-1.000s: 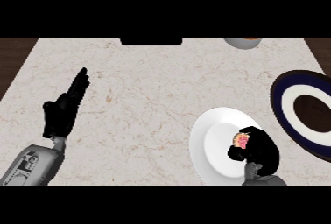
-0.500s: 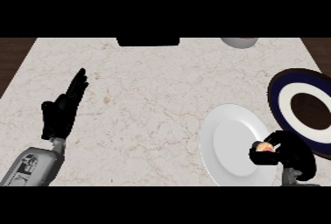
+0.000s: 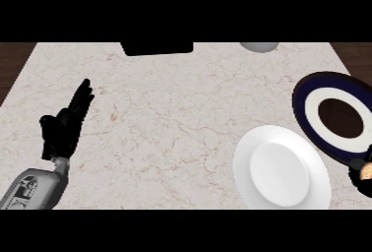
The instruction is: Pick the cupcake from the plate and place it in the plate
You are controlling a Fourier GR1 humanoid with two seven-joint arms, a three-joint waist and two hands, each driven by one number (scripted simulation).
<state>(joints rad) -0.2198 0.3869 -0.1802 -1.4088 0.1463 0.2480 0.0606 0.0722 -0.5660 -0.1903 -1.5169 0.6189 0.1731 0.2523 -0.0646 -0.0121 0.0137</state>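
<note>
We see only a sliver of the cupcake [image 3: 368, 171], pale orange, at the view's right edge, where the black fingers of the right hand [image 3: 361, 180] curl round it, below the dark plate [image 3: 314, 103]. That plate is round, navy-rimmed with a white ring and a dark brown middle. Just beside it lies a smooth, glossy white plate [image 3: 280, 167], bare. Both sit on the veined marble counter [image 3: 174, 108]. At the left, the left hand [image 3: 64, 125] rests with straight fingers held together.
</note>
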